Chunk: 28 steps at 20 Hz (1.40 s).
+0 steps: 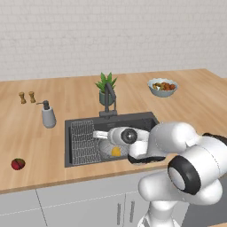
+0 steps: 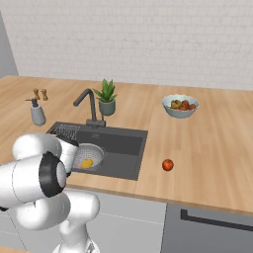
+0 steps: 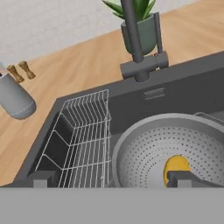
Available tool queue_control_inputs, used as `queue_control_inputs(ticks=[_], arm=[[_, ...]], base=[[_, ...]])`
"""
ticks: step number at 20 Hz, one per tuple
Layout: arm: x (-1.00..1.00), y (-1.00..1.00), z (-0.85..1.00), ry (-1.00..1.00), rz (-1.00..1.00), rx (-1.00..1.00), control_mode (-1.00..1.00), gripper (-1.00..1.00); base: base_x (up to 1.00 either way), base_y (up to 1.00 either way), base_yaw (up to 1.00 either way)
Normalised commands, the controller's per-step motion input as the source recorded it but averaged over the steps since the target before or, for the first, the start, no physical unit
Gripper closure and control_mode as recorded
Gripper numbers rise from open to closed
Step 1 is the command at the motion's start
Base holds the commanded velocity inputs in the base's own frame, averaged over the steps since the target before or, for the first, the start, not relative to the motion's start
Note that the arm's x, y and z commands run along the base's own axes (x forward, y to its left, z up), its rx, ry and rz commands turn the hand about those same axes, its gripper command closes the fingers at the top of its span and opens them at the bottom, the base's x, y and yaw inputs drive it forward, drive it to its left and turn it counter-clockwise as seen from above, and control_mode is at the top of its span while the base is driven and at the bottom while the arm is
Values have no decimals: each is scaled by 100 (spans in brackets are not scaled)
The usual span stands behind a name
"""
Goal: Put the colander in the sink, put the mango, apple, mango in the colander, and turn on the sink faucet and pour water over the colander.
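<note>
One arm, bent low over the sink (image 1: 146,120); its gripper (image 3: 109,180) hangs just above the basin, jaws spread wide, holding nothing. One colander (image 3: 175,144) sits in the sink beside the wire rack (image 3: 83,135), with one yellow mango (image 3: 176,168) inside it; in the left base view the arm hides most of the colander. One faucet (image 3: 135,48) stands at the sink's back edge. Behind it, one potted plant (image 2: 106,99). To the left, one soap pump (image 1: 48,115) and two small shakers (image 1: 26,97). One red fruit (image 1: 17,164) lies on the counter left of the sink; the right base view shows one apple (image 2: 167,164) right of it. Farthest back, one fruit bowl (image 2: 180,106).
</note>
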Motion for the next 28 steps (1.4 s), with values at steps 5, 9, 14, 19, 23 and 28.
queue_control_inputs(ticks=[5,9,14,19,23,28], arm=[[0,73,100,19,8,0,-100,-100],[0,81,100,22,7,-3,-100,-100],[0,83,100,20,7,-7,-100,-100],[0,82,100,17,7,-15,-100,-100],[0,89,97,13,5,-28,-100,-100],[0,96,31,12,0,-43,-100,-100]], base=[[0,0,0],[0,0,0],[0,0,0],[0,0,0],[0,0,0],[0,0,0]])
